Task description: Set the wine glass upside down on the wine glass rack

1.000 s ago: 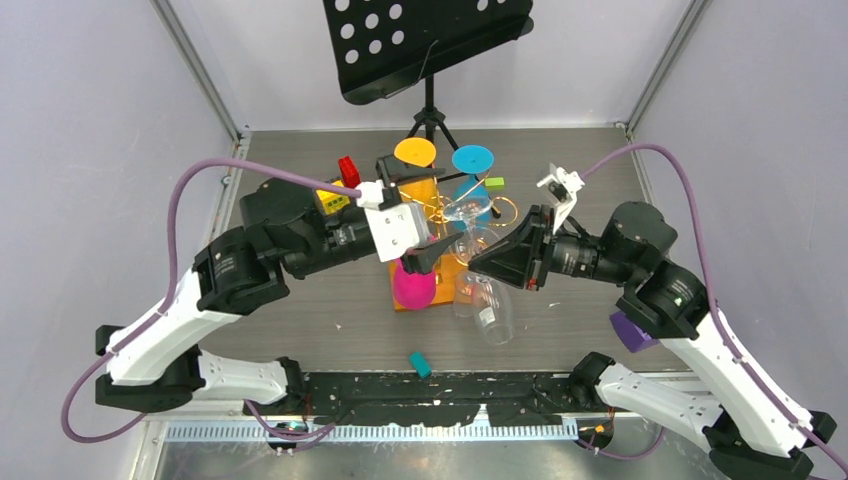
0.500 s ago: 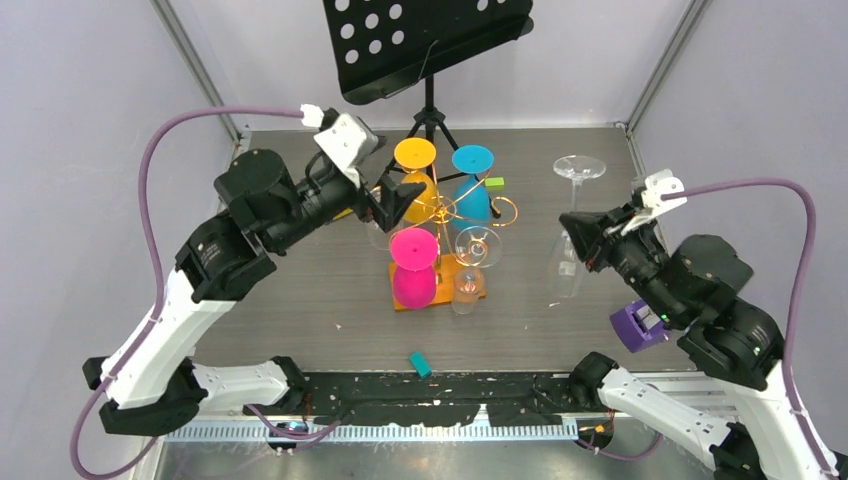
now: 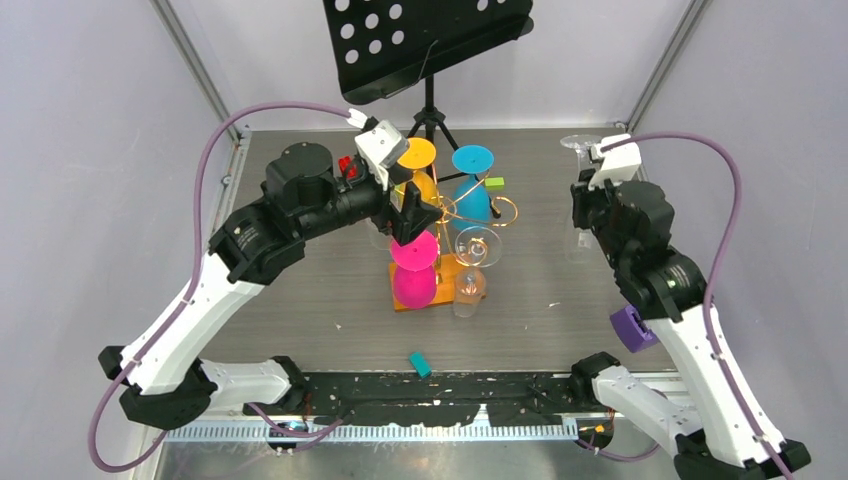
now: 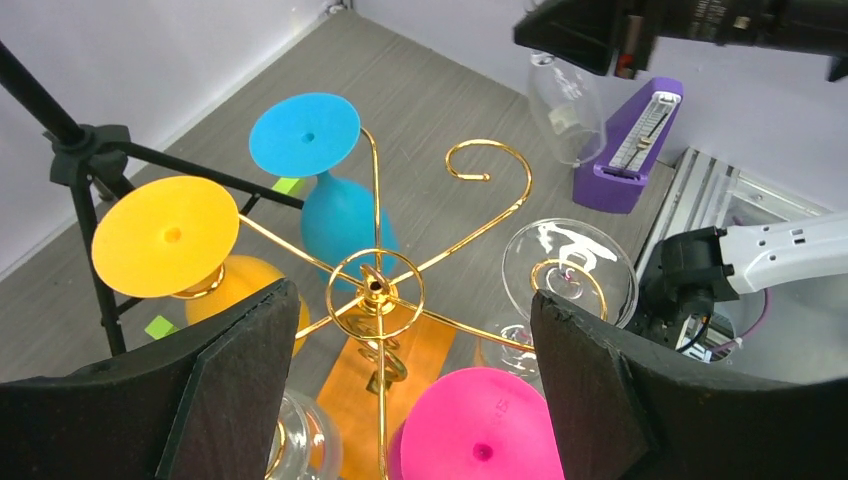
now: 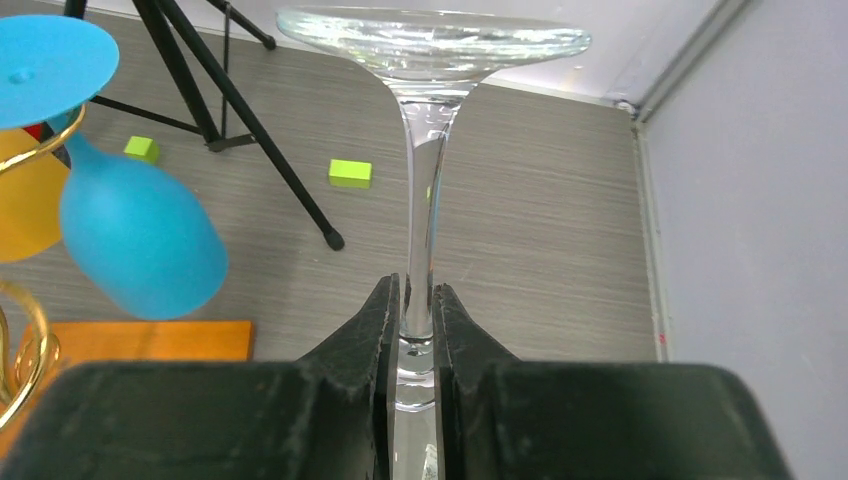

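Right claw (image 5: 418,300): I have it pinched narrow on the stem of the clear wine glass (image 5: 421,190), both pads touching the glass.
Wine glass position: it is off the rack, in the air at the right rear of the grey wood-grain surface (image 3: 300,300). The round foot is up and the bowl hangs below the claw in the left wrist view.
Rack: the thin gold wire rack (image 4: 490,165) with curled arms stands on an orange base mid-surface, well apart from the held glass.
Left claw (image 4: 412,300): the fingers are spread wide and hold nothing. It hovers over the rack's central hub, one finger on each side.
On the rack: I see a yellow glass (image 4: 165,235), a blue glass (image 4: 305,135), a pink glass (image 4: 480,430) and a hung clear glass (image 4: 570,265), all foot up. A second clear bowl (image 4: 300,440) sits low by the left finger.
In the way: my left arm covers the rack's left side. The one bare curled arm I can see points toward the right side, just beside the hung clear glass.
Around: a black perforated music stand (image 3: 430,40) on tripod legs is behind the rack. A purple metronome (image 4: 625,150) sits near the right arm. Two small green blocks (image 5: 350,172) lie by the tripod feet, and a teal block (image 3: 420,364) lies at the near edge.
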Tool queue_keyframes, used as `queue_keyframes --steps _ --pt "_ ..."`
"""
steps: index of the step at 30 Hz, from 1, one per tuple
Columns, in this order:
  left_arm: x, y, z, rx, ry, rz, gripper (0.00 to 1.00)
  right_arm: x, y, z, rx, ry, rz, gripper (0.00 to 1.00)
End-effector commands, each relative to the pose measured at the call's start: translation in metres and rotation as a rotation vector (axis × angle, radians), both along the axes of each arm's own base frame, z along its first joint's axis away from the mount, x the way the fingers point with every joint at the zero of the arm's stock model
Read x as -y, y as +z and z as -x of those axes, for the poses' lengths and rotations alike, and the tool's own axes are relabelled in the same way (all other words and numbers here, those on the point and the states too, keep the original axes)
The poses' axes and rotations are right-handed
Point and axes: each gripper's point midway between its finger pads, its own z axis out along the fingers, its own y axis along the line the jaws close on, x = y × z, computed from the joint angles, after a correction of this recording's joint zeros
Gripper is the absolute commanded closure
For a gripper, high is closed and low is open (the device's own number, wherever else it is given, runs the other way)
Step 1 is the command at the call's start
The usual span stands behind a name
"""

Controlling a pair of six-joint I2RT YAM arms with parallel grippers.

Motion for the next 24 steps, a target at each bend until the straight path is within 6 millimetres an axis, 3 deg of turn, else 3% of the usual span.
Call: queue_keyframes --steps 1,2,3,4,5,6,7,8,13,24 --pt "0.001 0.004 -0.005 -0.014 0.008 0.035 0.16 -0.027 0.032 -0.028 0.174 0.154 -0.098 0.95" --pt "0.003 0.001 -0.009 -0.028 0.016 0.030 0.17 -0.031 0.021 -0.032 0.163 0.183 -0.104 0.95" --pt "0.004 -0.001 -0.013 -0.044 0.022 0.027 0.19 -0.033 0.027 -0.036 0.202 0.195 -0.119 0.95" --pt "0.006 -0.005 -0.016 -0.059 0.028 0.023 0.20 -0.039 0.015 -0.038 0.189 0.230 -0.138 0.95" --pt "0.008 -0.008 -0.019 -0.071 0.035 0.022 0.21 -0.042 0.028 -0.041 0.258 0.253 -0.157 0.95" --pt "0.010 -0.013 -0.023 -0.088 0.042 0.021 0.22 -0.051 0.017 -0.039 0.251 0.312 -0.168 0.95" --pt "0.012 -0.016 -0.026 -0.102 0.047 0.023 0.22 -0.057 0.030 -0.039 0.325 0.354 -0.178 0.95" --pt "0.013 -0.019 -0.029 -0.118 0.052 0.025 0.24 -0.068 0.019 -0.035 0.326 0.422 -0.182 0.95" --pt "0.022 -0.026 -0.036 -0.168 0.049 0.021 0.29 -0.098 0.016 -0.024 0.374 0.625 -0.169 0.95" --pt "0.026 -0.036 -0.040 -0.206 0.059 0.012 0.42 -0.124 -0.006 -0.007 0.346 0.821 -0.150 0.95"
